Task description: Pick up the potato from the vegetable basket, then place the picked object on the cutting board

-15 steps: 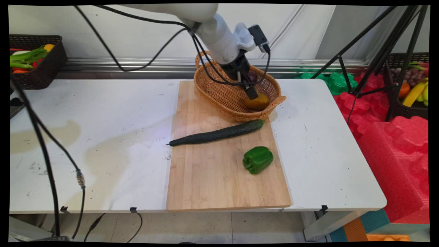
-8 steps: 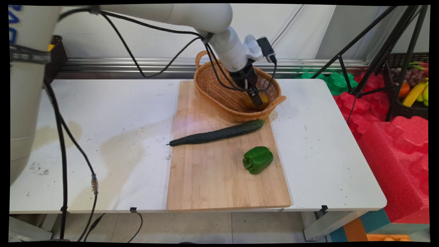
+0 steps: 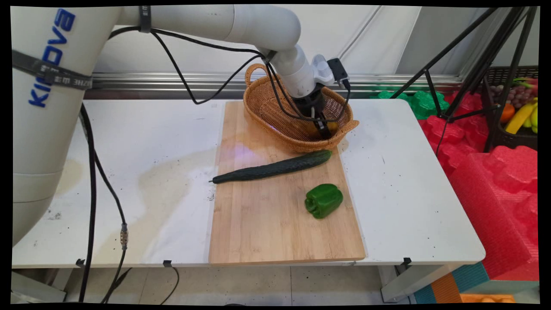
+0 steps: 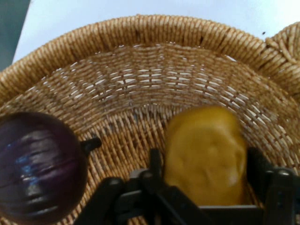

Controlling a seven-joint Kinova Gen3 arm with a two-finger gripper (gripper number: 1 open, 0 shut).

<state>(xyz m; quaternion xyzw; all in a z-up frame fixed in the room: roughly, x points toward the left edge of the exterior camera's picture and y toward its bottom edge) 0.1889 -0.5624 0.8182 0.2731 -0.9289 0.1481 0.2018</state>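
Spread wide, jaws straddling a yellow potato inside the wicker basket, one finger on each flank of it; contact with its skin not clear from either view. Gripper sunk deep into the basket's right end in the main view, angled down from the white wrist, black cables looped around it. Potato only a sliver of yellow there, mostly hidden behind the fingers, resting on the woven floor close to the near rim. Just beside it in the hand view, a dark purple onion, round and glossy, apart from the potato and outside the fingers. Basket seated on the far end of a bamboo cutting board, partly overhanging the board's right edge. Below the basket, a long dark cucumber lying slantwise across the board, thick end near the basket's near rim, thin tip reaching past the board's left edge. Nearer the camera, a green bell pepper on its side, well apart from the gripper. All on a stained white table.
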